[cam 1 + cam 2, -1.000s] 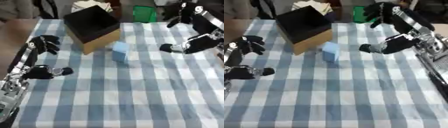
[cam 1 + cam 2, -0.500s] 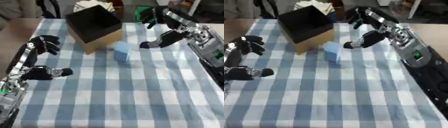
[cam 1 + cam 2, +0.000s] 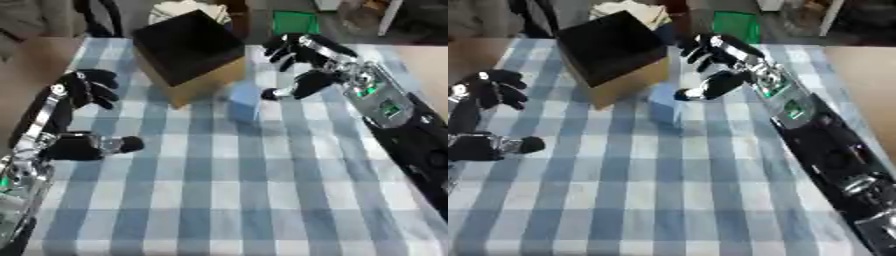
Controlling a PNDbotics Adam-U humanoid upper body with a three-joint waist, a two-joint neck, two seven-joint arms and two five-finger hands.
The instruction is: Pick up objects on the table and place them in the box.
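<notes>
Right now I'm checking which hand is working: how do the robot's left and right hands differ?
The right hand reaches in beside the light blue block, fingers spread, thumb tip near its top; the left hand sits far from the block at the table's left side. The right hand is next to the box; the left is apart from it. Both are black, open and hold nothing.

Light blue block [image 3: 244, 102]: small, box-shaped, standing upright on the checked cloth just beside the box's right corner; box [image 3: 188, 56]: open-topped, brown card outside, black inside, set askew at the table's far side.
</notes>
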